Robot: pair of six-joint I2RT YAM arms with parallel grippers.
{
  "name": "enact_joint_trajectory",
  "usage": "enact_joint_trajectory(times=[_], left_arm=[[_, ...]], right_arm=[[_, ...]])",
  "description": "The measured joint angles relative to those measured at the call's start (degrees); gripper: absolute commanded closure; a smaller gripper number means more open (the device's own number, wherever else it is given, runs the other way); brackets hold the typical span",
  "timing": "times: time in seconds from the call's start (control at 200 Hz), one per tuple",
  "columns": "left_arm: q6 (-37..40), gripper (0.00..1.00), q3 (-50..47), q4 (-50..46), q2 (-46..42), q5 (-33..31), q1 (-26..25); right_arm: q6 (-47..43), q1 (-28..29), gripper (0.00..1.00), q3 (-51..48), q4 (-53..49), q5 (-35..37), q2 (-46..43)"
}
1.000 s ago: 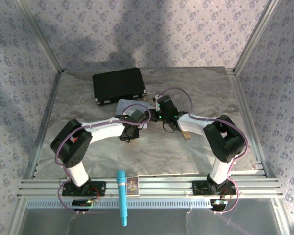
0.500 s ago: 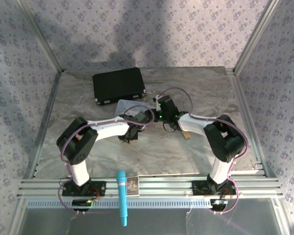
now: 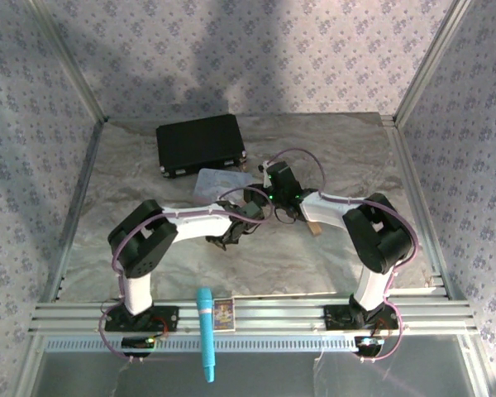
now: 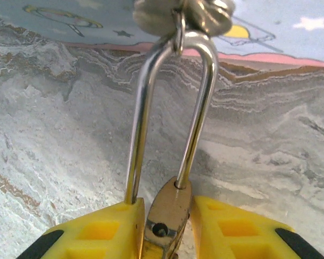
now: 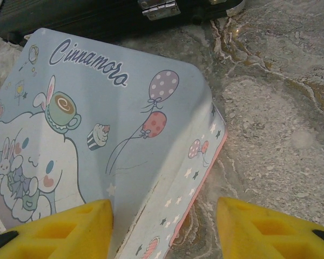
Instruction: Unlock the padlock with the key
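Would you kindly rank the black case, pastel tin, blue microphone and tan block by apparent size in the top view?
black case
pastel tin and blue microphone: unsure, tin partly covered, microphone nearer
tan block

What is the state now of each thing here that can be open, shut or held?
left gripper, part open around the padlock.
padlock, looks unlocked: one leg of the shackle enters the body, the other stands beside it.
right gripper, open, holding nothing.
tin, lid on.
black case, shut.
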Motion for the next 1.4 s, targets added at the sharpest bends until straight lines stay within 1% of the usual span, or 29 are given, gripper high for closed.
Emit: enact_joint_trajectory(times=[0.105, 0.175, 0.22, 0.315, 0.475, 0.665, 0.77, 0.84, 1.004, 1.189, 1.259, 1.279, 1.369, 1.399], left_arm=[[-0.6, 0.7, 0.3, -0.4, 0.5, -1.1, -0.8], [-1.0, 0.74, 0.3, -0.4, 0.6, -1.5, -1.2], [-1.0, 0.74, 0.4, -0.5, 0.8, -1.7, -1.5], [-1.0, 0.75, 2.0, -2.6, 2.1, -2.6, -2.4], [-1.0, 0.8, 3.9, -5.3, 4.1, -4.5, -3.3], [-1.0, 0.79, 4.4, -7.0, 5.0, -6.1, -3.9], [-1.0, 0.76, 4.5, -7.4, 5.0, -6.6, -4.7], [-1.0, 0.74, 5.0, -8.0, 5.2, -6.5, -5.6], [-1.0, 0.73, 6.8, -8.7, 6.2, -6.0, -7.9], [-0.3, 0.73, 7.1, -8.7, 6.6, -5.2, -8.2], [0.0, 0.71, 7.1, -8.4, 6.5, -5.0, -8.2], [0.1, 0.68, 7.1, -8.3, 6.5, -5.0, -8.2], [1.4, 0.49, 6.0, -7.2, 4.7, -4.5, -7.9], [1.9, 0.4, 5.4, -6.3, 3.5, -3.7, -7.8]], right_arm=[[0.3, -0.2, 0.46, 0.0, 0.9, -0.2, 0.4], [0.4, -0.2, 0.46, 0.0, 1.2, -0.2, 0.5], [0.4, -0.2, 0.46, 0.0, 1.4, -0.2, 0.6], [0.5, -0.2, 0.46, 0.0, 1.6, -0.3, 0.7], [0.9, -0.3, 0.46, -0.3, 2.2, -0.3, 0.7], [1.3, -0.7, 0.46, -0.7, 2.9, -1.1, 0.7], [1.5, -0.8, 0.46, -0.7, 3.1, -1.5, 0.9], [1.7, -0.8, 0.46, -0.7, 3.3, -1.6, 1.0], [1.7, -0.9, 0.46, -0.7, 3.7, -1.8, 1.2], [1.8, -0.9, 0.46, -0.9, 4.0, -1.8, 1.2], [1.9, -1.0, 0.46, -1.1, 4.3, -2.0, 1.2], [1.9, -1.0, 0.45, -1.1, 4.4, -2.0, 1.2], [1.9, -1.2, 0.43, -1.3, 4.6, -2.0, 1.1], [1.9, -1.3, 0.42, -1.3, 4.4, -2.1, 1.0]])
